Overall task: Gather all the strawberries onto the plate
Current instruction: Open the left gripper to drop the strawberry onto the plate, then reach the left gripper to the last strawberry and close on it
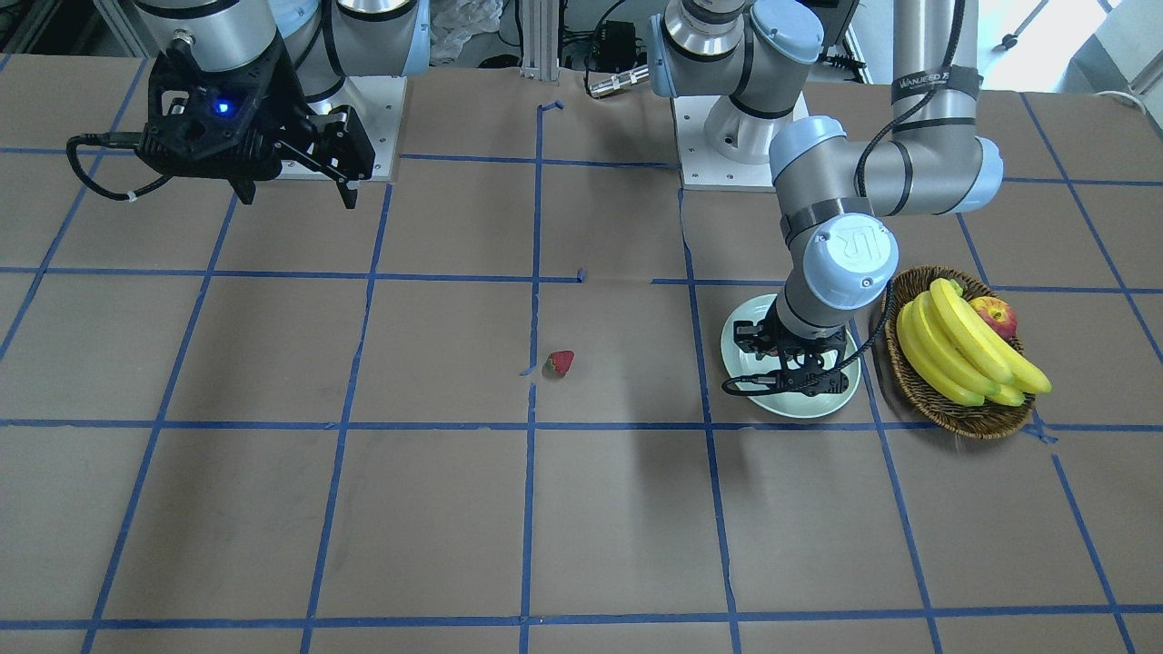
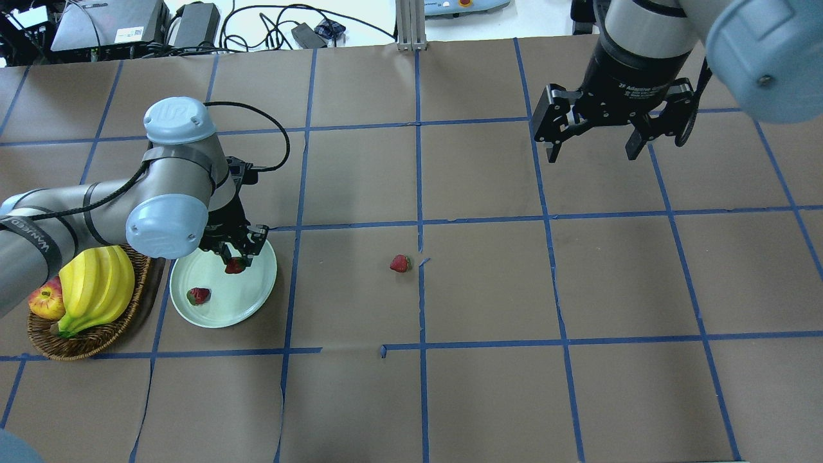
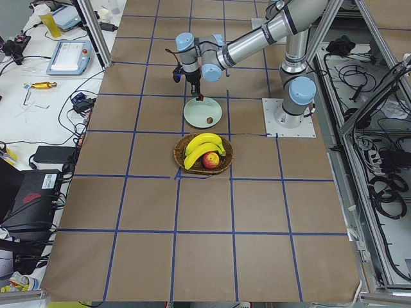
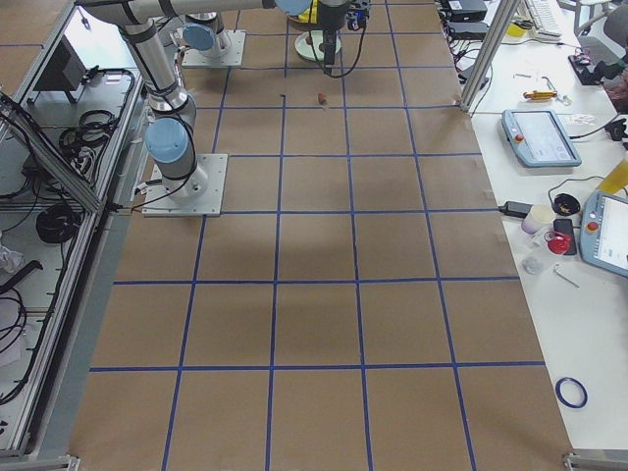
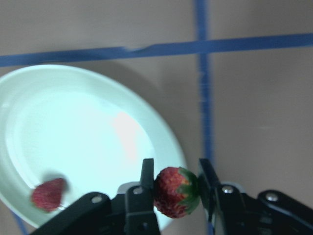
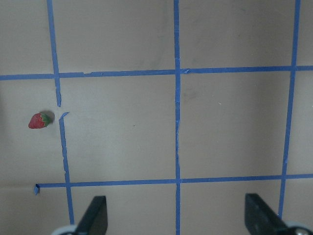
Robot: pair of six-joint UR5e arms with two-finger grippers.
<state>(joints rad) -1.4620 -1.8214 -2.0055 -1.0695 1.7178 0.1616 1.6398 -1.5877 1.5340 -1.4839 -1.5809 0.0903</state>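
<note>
My left gripper (image 2: 236, 260) is shut on a strawberry (image 5: 173, 192) and holds it just above the far-right part of the pale green plate (image 2: 241, 301). In the left wrist view the fingers (image 5: 146, 178) press the berry from both sides over the plate's rim (image 5: 166, 147). A second strawberry (image 2: 199, 295) lies in the plate. A third strawberry (image 2: 400, 263) lies on the brown table near the centre, also seen from the right wrist (image 6: 39, 120). My right gripper (image 2: 593, 156) is open and empty, high above the table's far right.
A brown wicker basket (image 2: 87, 342) with bananas (image 2: 96, 286) and a red-yellow apple (image 2: 44, 302) stands right beside the plate on its left. Blue tape lines mark a grid on the table paper.
</note>
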